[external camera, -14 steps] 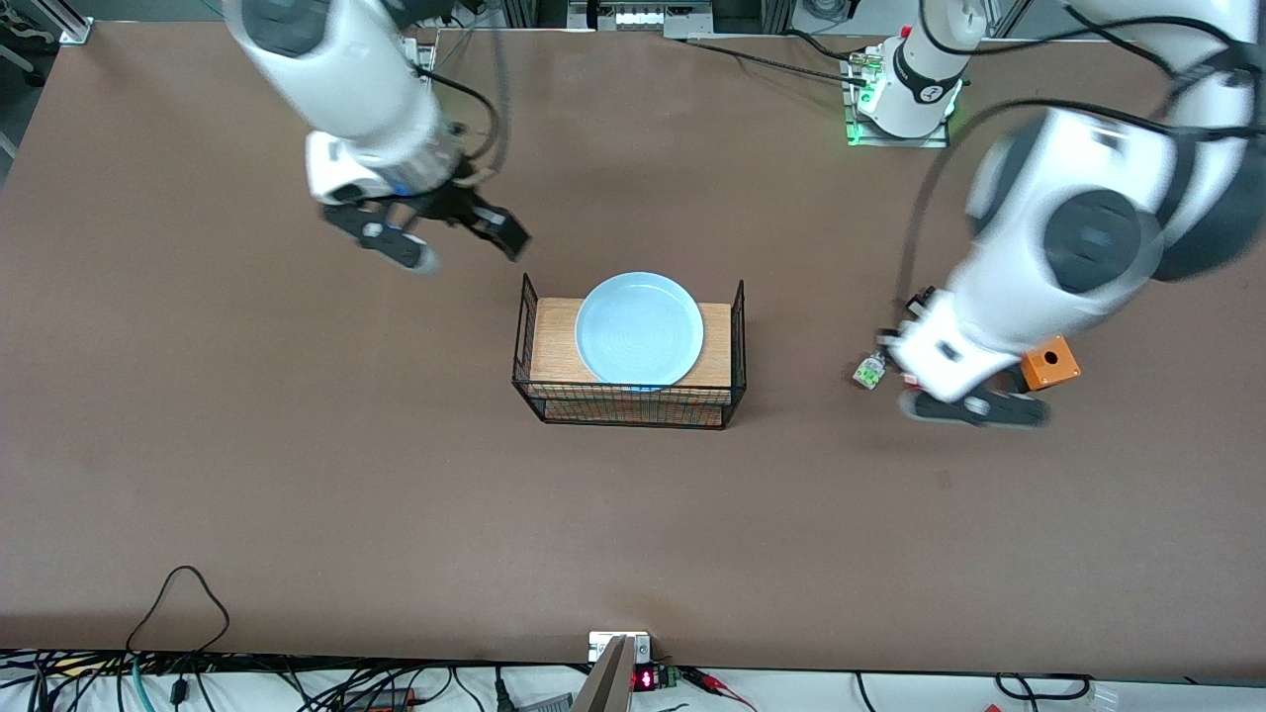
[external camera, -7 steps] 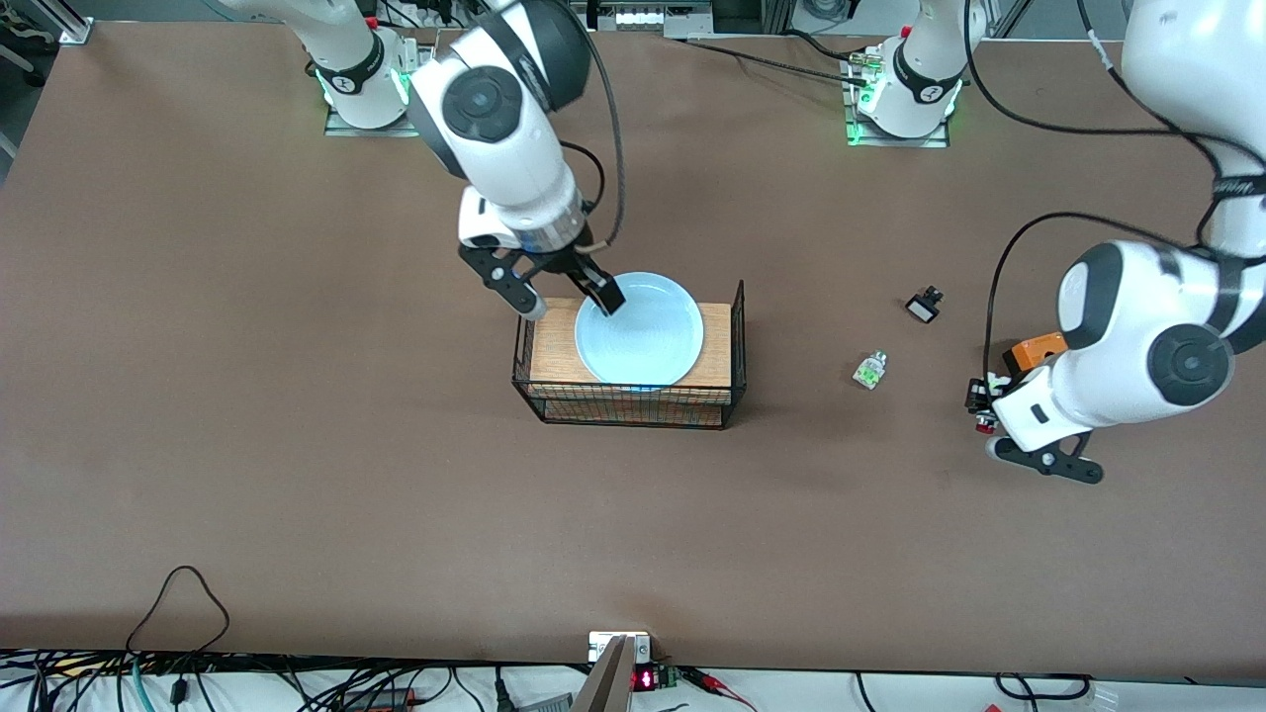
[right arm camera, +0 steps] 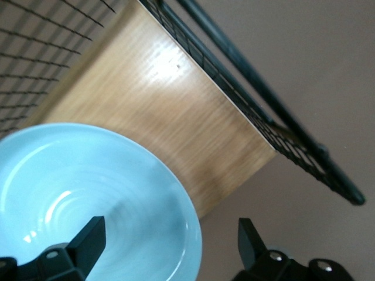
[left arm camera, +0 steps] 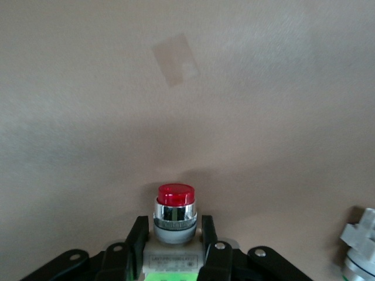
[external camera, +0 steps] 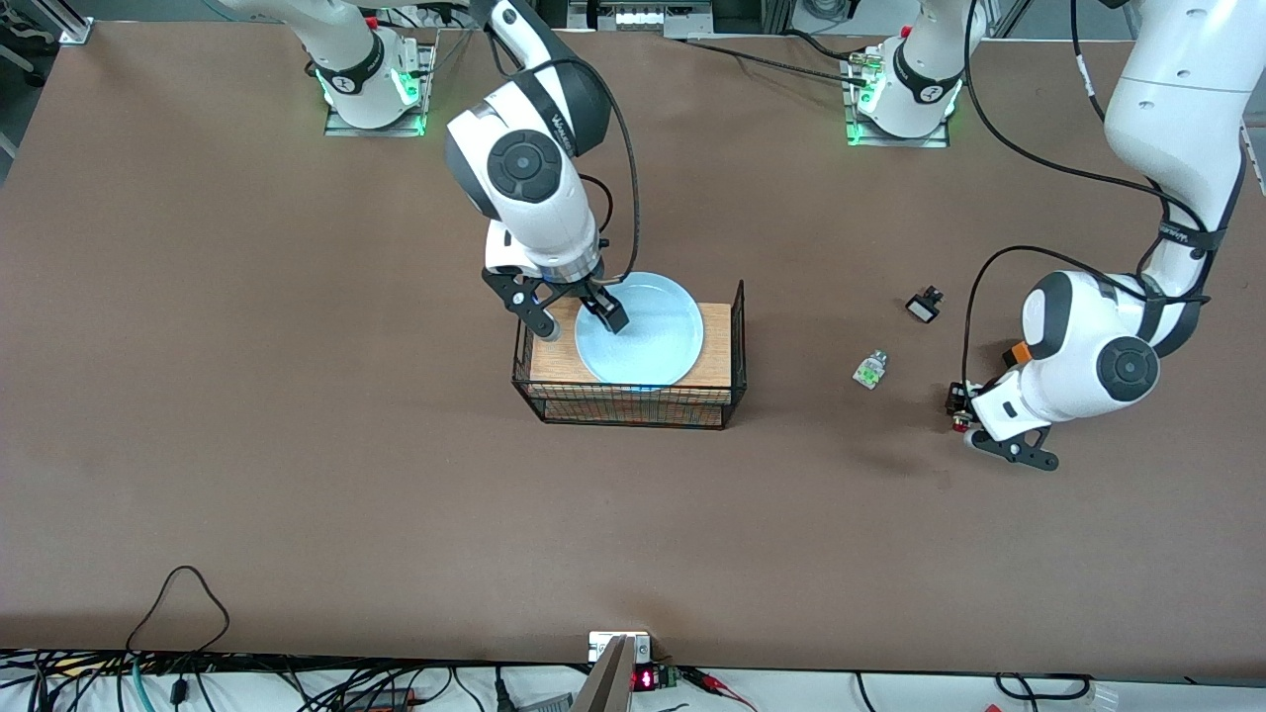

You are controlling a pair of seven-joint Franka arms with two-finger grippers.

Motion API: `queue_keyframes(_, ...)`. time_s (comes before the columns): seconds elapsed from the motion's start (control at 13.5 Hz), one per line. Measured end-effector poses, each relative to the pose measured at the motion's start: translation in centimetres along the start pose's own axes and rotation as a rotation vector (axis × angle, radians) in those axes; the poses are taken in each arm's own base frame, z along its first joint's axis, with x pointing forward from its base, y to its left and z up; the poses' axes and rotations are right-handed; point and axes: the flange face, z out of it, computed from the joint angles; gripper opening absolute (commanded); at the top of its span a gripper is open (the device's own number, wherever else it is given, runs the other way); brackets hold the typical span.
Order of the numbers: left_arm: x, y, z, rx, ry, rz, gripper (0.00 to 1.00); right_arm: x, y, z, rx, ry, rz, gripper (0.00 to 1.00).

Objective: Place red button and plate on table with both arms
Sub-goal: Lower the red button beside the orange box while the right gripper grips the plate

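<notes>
A: Since half a second ago the right hand (external camera: 577, 319) dropped onto the plate (external camera: 648, 336) rim, fingers spread astride it, one inside. Plate sits on the rack (external camera: 717, 346), not lifted.

B: Left hand (external camera: 974, 425)?

A: Low over the table (external camera: 297, 445), pinching the red button (left arm camera: 175, 206). Neither placed. Labels unreadable.

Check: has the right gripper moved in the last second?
Yes. The right gripper came from over bare table to the wire rack, and now straddles the rim of the plate, open.
</notes>
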Motion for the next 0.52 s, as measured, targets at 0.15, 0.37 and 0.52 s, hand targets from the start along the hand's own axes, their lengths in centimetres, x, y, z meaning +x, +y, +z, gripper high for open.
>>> queue_keyframes(0.15, -0.3, 0.0, 0.4, -0.002, -0.003, 0.000, 1.00, -0.4, 0.3, 0.5, -0.015, -0.001, -0.003, 0.77)
queue_keyframes(0.37, -0.1, 0.2, 0.0, -0.001, 0.001, 0.003, 1.00, -0.4, 0.3, 0.5, -0.017, -0.001, -0.001, 0.56)
queue_keyframes(0.52, 0.2, 0.3, -1.2, 0.002, 0.004, 0.006, 1.00, -0.5, 0.3, 0.5, -0.018, -0.001, -0.002, 0.49)
